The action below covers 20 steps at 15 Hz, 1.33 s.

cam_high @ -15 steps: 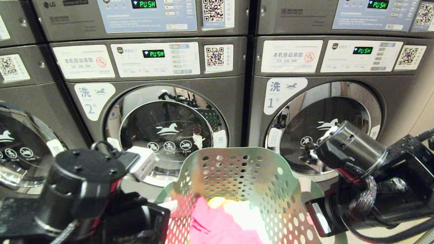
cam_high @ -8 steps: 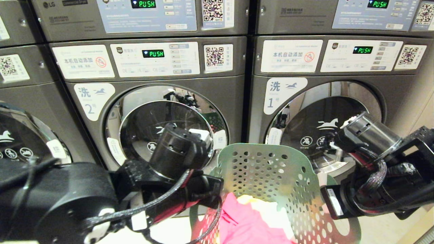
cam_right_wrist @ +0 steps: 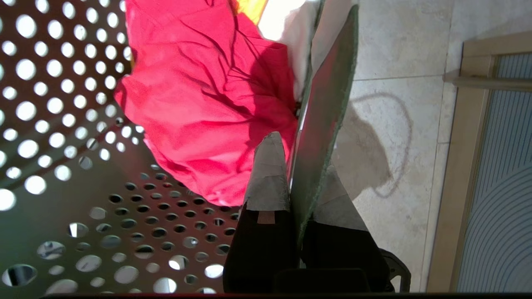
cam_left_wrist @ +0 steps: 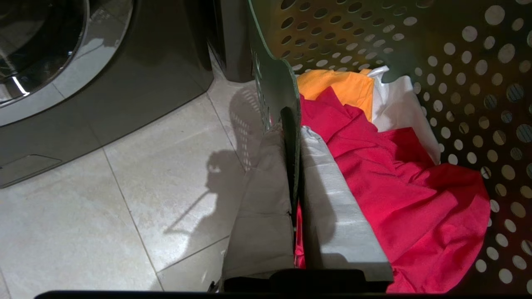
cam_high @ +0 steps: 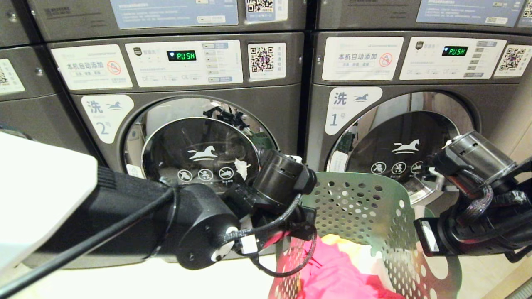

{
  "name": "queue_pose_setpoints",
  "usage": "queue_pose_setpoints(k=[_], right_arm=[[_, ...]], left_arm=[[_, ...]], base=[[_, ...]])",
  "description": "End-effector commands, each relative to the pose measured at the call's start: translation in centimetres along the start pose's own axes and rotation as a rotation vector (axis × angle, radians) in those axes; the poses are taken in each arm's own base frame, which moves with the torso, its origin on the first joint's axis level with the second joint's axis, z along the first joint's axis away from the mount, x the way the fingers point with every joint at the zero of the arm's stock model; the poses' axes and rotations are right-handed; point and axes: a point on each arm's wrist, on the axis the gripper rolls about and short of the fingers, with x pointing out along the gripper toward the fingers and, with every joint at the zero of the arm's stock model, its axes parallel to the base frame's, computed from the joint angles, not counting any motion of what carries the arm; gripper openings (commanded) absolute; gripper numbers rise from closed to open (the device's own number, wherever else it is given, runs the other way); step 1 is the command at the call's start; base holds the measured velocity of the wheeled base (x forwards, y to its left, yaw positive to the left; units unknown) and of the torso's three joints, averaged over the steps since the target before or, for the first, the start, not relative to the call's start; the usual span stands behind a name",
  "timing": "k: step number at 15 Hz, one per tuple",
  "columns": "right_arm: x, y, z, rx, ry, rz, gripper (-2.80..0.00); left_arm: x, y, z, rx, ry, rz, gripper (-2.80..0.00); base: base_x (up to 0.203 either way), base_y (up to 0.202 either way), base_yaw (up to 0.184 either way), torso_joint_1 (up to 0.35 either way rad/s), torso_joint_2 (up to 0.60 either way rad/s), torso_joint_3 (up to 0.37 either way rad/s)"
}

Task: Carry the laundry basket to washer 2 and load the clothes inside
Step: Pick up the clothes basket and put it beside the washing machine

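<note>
Left hand (cam_left_wrist: 296,166) and right hand (cam_right_wrist: 297,174) each pinch an opposite wall of the laundry basket (cam_high: 365,207), which sits at 5 o'clock from washer 2 (cam_high: 199,153), door shut. Advice: hold both pinches level while carrying, lest the clothes (cam_left_wrist: 390,174) spill.

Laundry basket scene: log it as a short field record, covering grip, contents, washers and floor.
basket: green, perforated, held off its sides by both arms, in front of the gap between the washers
left gripper: shut on basket wall, one finger inside, one outside
right gripper: shut on the opposite wall, same way
clothes: red, orange, white, all inside basket
washer 2: door closed, display reads PUSH
washer 1: door closed
floor: pale tiles
</note>
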Motion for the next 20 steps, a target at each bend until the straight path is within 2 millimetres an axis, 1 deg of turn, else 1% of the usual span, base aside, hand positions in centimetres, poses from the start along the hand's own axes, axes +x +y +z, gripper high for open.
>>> queue_pose_setpoints(k=[1,4,6,10,12,15,17,20], right_arm=[[0.1,-0.5,0.2,0.026,0.001,-0.012,-2.8],[0.7,-1.3,0.7,0.068,0.012,-0.039,-2.8],[1.0,-1.7,0.9,0.076,0.018,-0.052,-2.8],[2.6,-1.3,1.5,0.074,0.055,-0.073,-2.8],[3.7,-1.3,2.0,0.085,0.051,-0.084,-2.8],[6.1,-1.9,2.9,0.11,0.073,-0.16,-2.8],[6.6,-2.3,3.3,0.125,0.071,-0.176,-2.8],[7.9,-2.1,3.9,0.135,0.051,-0.172,-2.8]], left_arm=[[1.7,-0.9,-0.5,0.011,0.021,0.0,-2.8],[3.9,-2.7,-1.1,0.025,0.034,-0.008,-2.8],[4.5,-3.7,-1.5,0.029,0.038,-0.022,-2.8],[4.8,-3.9,-1.6,0.022,0.038,-0.022,-2.8],[5.4,-3.9,-1.9,0.022,0.047,-0.017,-2.8],[6.5,-4.4,-1.7,0.018,0.039,-0.019,-2.8],[7.1,-4.7,-1.4,0.018,0.046,-0.018,-2.8],[8.0,-5.2,-1.1,0.014,0.042,-0.019,-2.8]], base=[[0.0,0.0,0.0,0.006,0.0,-0.188],[0.0,0.0,0.0,0.004,0.0,-0.192],[0.0,0.0,0.0,0.004,0.0,-0.193],[0.0,0.0,0.0,0.001,0.0,-0.199],[0.0,0.0,0.0,0.001,0.0,-0.196],[0.0,0.0,0.0,0.003,0.0,-0.195],[0.0,0.0,0.0,-0.001,0.0,-0.194],[0.0,0.0,0.0,0.004,0.0,-0.197]])
